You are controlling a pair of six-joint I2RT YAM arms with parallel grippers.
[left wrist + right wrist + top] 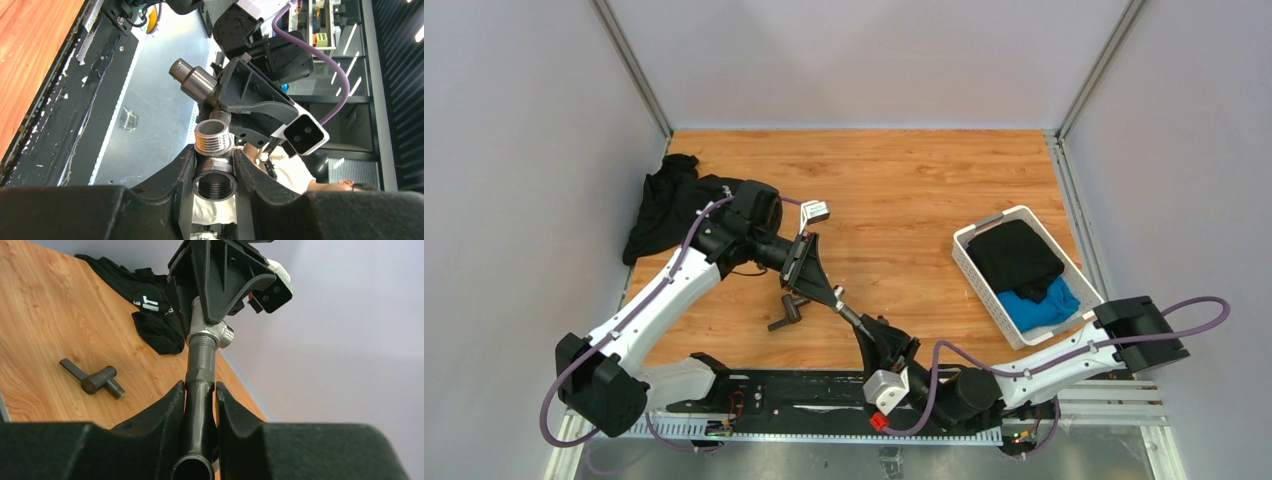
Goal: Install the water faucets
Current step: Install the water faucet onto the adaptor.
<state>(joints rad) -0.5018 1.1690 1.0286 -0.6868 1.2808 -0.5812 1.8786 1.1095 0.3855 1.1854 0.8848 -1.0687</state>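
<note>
Here, on the wooden table (904,180), a black garment (664,205) lies at the far left and a white basket (974,270) holding dark and blue cloth sits at the right. Above the near middle the arms meet — the right gripper (200,390) pinches a dark pipe piece (200,365), and the left gripper (214,165) pinches a silver tee fitting (214,140), the pipe's end touching the fitting. A loose T-shaped tap piece (789,312) lies on the wood nearby.
</note>
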